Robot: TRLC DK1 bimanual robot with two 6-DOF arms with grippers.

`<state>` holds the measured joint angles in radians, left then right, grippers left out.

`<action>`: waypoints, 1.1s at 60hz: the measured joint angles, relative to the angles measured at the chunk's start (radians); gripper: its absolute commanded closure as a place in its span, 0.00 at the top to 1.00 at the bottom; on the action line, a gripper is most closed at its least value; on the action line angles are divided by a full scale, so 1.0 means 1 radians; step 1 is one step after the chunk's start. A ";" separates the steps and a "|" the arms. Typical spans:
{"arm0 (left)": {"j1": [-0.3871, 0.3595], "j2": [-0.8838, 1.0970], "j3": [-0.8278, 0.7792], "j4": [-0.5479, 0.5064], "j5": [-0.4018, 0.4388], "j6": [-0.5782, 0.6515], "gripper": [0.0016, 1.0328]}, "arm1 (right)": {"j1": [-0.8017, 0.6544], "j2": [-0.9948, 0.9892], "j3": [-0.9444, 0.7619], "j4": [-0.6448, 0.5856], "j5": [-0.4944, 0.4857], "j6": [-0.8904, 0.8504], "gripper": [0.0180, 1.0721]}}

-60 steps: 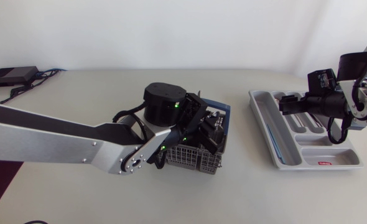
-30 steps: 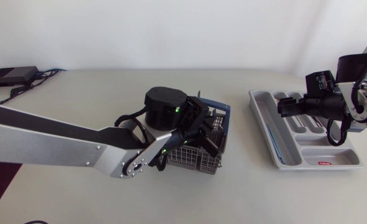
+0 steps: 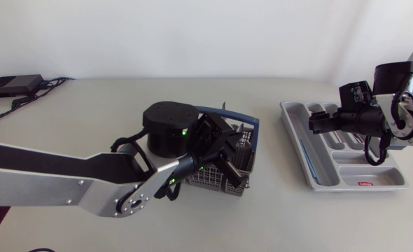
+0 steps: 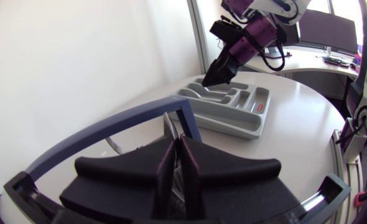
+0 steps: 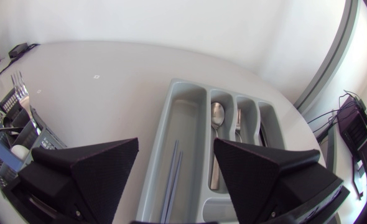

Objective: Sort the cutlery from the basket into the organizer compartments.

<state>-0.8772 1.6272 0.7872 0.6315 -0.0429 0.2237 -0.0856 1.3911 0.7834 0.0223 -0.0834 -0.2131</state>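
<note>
The grey mesh basket [image 3: 219, 183] with a blue handle [image 3: 253, 127] stands mid-table. My left gripper [image 3: 227, 159] is over its top. In the left wrist view its fingers [image 4: 134, 171] are pressed together on a thin metal cutlery handle [image 4: 170, 127] that rises between them, under the basket's blue handle [image 4: 127, 121]. The grey organizer [image 3: 318, 168] lies at the right; a spoon [image 5: 216, 115], a fork [image 5: 238, 124] and thin rods [image 5: 173, 167] lie in its compartments. My right gripper [image 3: 313, 123] hovers open over the organizer's left part, nothing between its fingers [image 5: 84, 165].
A black box with cables [image 3: 10, 85] sits at the table's far left corner. More forks [image 5: 18, 84] stand in the basket [image 5: 9, 109], as seen from the right wrist. Bare tabletop lies between basket and organizer [image 4: 233, 106].
My left gripper has shut above the basket, and its wrist has shifted left. My right gripper has drifted slightly left over the organizer, still open.
</note>
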 measured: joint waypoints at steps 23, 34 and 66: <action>-0.068 -0.063 -0.107 0.077 -0.045 0.100 0.07 | 0.020 -0.002 0.000 -0.004 0.007 0.000 0.83; -0.071 -0.135 -0.113 0.071 -0.045 0.102 0.07 | 0.046 -0.047 -0.001 -0.029 0.008 0.000 0.83; 0.015 -0.383 0.048 -0.364 0.174 -0.085 0.07 | 0.198 -0.360 -0.044 -0.187 -0.158 -0.085 0.83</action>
<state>-0.8619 1.2446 0.8352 0.2676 0.1307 0.1387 0.1120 1.0306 0.7391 -0.1650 -0.2409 -0.2981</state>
